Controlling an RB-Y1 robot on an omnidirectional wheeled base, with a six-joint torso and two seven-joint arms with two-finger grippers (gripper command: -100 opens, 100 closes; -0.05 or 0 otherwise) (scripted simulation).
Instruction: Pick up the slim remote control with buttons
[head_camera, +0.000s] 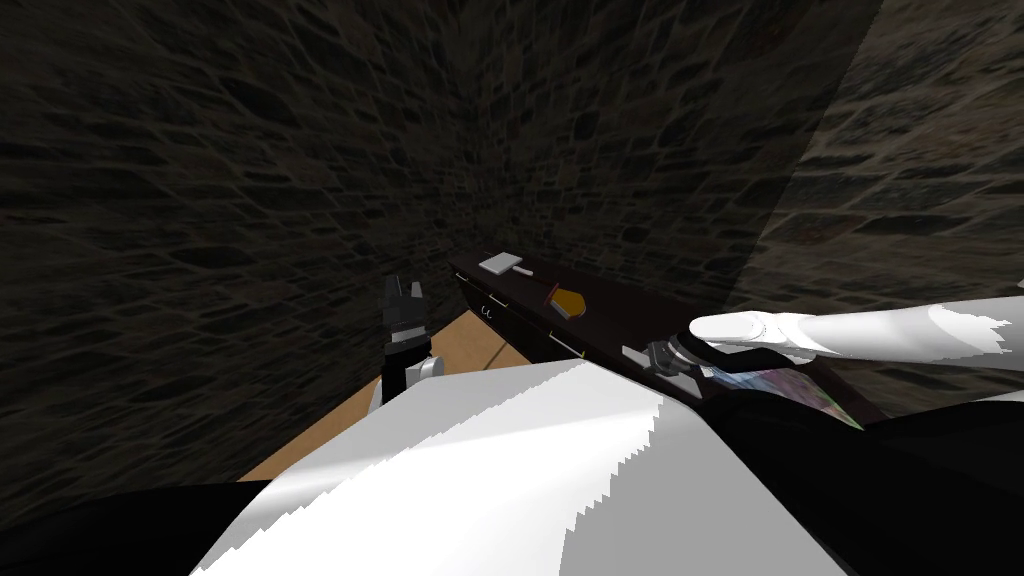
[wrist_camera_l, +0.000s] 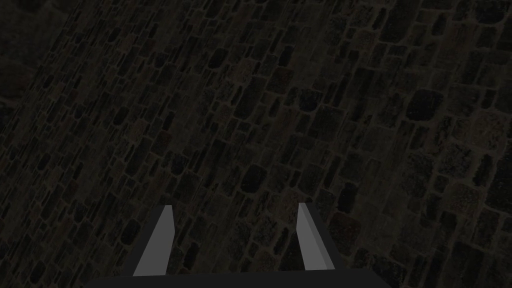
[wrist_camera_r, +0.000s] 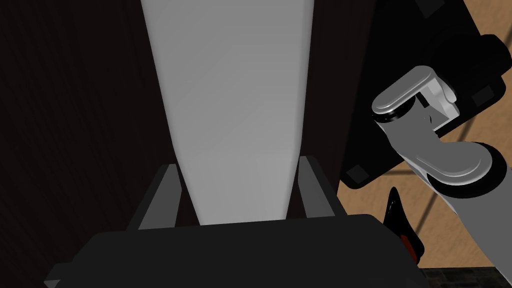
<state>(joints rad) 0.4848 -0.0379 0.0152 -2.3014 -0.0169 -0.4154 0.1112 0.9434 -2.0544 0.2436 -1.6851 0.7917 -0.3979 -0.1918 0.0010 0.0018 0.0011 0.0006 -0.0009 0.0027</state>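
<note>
**Remote straddled by the right gripper on a dark cabinet top**

A dim room is bounded by dark stone walls (head_camera: 250, 150), and a strip of light wood floor (head_camera: 440, 370) is seen at their foot. A long dark cabinet (head_camera: 520, 315) is set against the far wall. Drawer fronts with small pale handles (head_camera: 487, 312) are seen shut along its face, so their contents cannot be told.

On the cabinet top a flat pale grey object (head_camera: 497, 265) is laid at the far end. An orange object (head_camera: 568, 301), whose kind cannot be told, is placed nearer. A multicoloured flat item (head_camera: 790, 385) is seen at the near end, under the right arm.

The remote (wrist_camera_r: 235, 110), drawn as a plain light grey slab, is laid on the dark top. It is straddled by the right gripper (wrist_camera_r: 239, 164), whose fingers (wrist_camera_r: 167, 195) are spread wide on either side of it and just beside its edges. Whether they touch cannot be told.

The left gripper (wrist_camera_l: 236, 206) is held upright beside the cabinet's far end, facing the stone wall, with its fingers spread wide and nothing between them.
</note>
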